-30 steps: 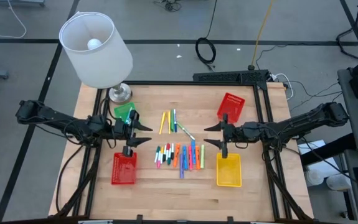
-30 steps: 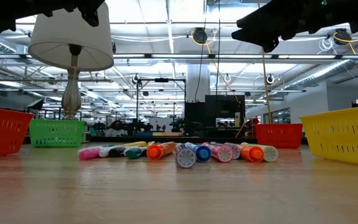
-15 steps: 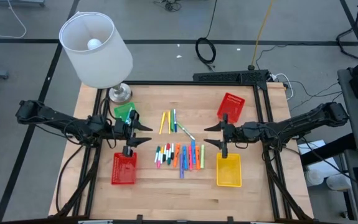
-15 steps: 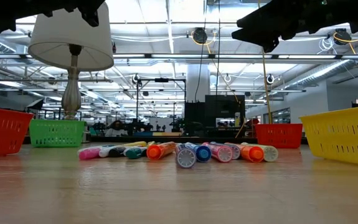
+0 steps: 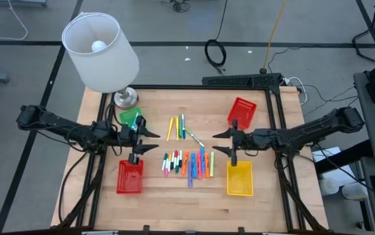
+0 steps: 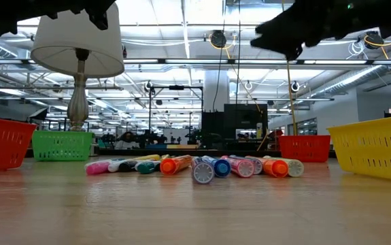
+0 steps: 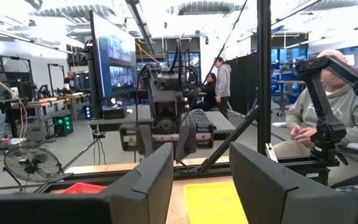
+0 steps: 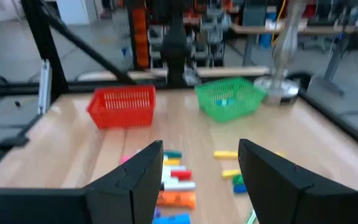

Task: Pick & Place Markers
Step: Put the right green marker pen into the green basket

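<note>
The markers lie on the wooden table in two groups: a row of several coloured ones at the middle and a few more just beyond it. The low view shows them end-on, and they also appear in the right wrist view. My left gripper hovers above the table to the left of the markers, open and holding nothing. My right gripper hovers to their right, facing the left one, open with nothing between its fingers. Both grippers point roughly level and stand well above the markers.
A green basket and a red basket stand on the left. Another red basket and a yellow basket stand on the right. A lamp rises at the far left corner. A person sits beyond the table.
</note>
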Tool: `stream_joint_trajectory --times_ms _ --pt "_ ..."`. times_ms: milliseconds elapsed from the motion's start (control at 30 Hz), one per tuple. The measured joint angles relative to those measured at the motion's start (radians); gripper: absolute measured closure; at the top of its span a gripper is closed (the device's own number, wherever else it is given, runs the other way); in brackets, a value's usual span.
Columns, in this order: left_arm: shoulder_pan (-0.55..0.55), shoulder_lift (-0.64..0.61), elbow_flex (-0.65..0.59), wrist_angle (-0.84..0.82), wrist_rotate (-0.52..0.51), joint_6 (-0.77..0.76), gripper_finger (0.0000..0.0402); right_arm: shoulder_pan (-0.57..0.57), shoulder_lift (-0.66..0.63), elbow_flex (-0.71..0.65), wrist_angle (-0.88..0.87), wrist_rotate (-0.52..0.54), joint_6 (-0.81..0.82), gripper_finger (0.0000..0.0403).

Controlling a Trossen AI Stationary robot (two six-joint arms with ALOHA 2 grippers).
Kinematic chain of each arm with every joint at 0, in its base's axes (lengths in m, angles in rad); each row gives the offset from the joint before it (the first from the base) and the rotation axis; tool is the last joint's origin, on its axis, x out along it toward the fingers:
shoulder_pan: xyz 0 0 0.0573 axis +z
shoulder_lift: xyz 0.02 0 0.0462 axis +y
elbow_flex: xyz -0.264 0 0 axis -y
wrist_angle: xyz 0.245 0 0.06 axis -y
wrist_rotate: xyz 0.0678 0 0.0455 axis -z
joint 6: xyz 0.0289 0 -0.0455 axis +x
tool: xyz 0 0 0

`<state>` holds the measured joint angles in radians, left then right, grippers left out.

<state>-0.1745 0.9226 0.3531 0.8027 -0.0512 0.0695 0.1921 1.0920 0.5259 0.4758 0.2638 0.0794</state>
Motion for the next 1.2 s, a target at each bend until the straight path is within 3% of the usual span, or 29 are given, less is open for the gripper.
stream_joint_trajectory --times_ms 167,467,667,1100,1200 --pt "0.0 0.0 0.0 0.0 0.0 0.0 0.0236 -0.002 0.171 0.049 0.026 0.027 0.021 0.0206" --pt "0.0 0.0 0.0 -0.016 0.001 -0.005 0.0236 -0.084 0.512 0.282 -0.157 0.103 0.103 0.0206" --pt "0.0 0.0 0.0 -0.038 0.002 -0.023 0.0236 -0.155 0.69 0.382 -0.262 0.076 0.17 0.0206" --pt "0.0 0.0 0.0 -0.043 -0.001 -0.019 0.0236 -0.2 0.811 0.426 -0.295 0.071 0.128 0.0206" --pt "0.0 0.0 0.0 -0.043 -0.001 -0.019 0.0236 -0.223 0.81 0.426 -0.319 0.013 0.155 0.0207"
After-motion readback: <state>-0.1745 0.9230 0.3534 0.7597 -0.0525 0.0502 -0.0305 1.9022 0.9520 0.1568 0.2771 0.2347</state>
